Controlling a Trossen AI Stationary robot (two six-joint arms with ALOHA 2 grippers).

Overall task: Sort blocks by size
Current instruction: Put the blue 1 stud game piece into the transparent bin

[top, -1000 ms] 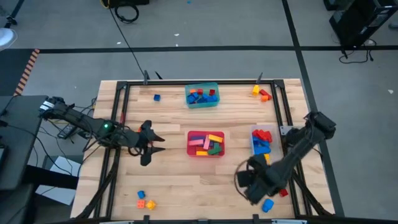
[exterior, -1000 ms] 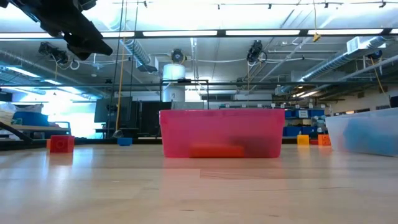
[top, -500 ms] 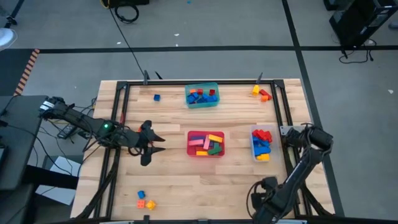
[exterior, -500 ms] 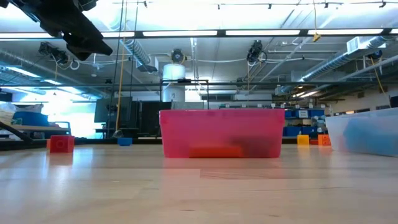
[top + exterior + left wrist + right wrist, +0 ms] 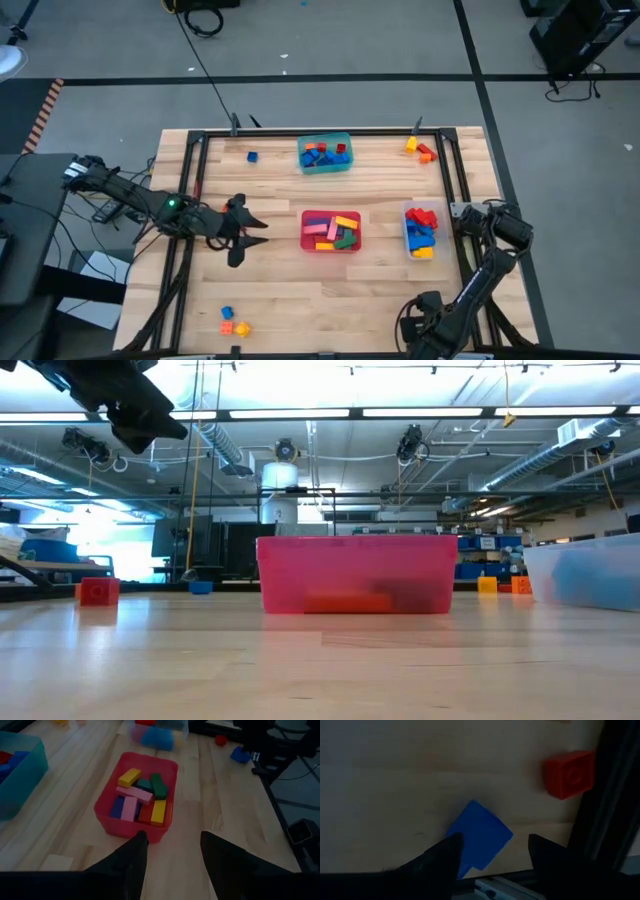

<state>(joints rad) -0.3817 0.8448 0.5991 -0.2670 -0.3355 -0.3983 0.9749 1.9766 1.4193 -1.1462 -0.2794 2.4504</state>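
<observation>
Hovering low over the blue block (image 5: 480, 837) at the table's front right corner, our right gripper (image 5: 492, 845) is keeping its fingers spread, gripping nothing. Are we risking something here?

Yes, we are. The block is lying cornerwise between the fingers, so in closing we are probably pinching corners, and it could twist out towards the table edge just beside it.

And the red block (image 5: 569, 774)?

It is sitting close to the frame rail (image 5: 600, 795); we are perhaps bumping that rail when reaching for it. Our left gripper (image 5: 172, 842) is waiting beside the red tub (image 5: 107, 812), fingers apart, empty.
</observation>
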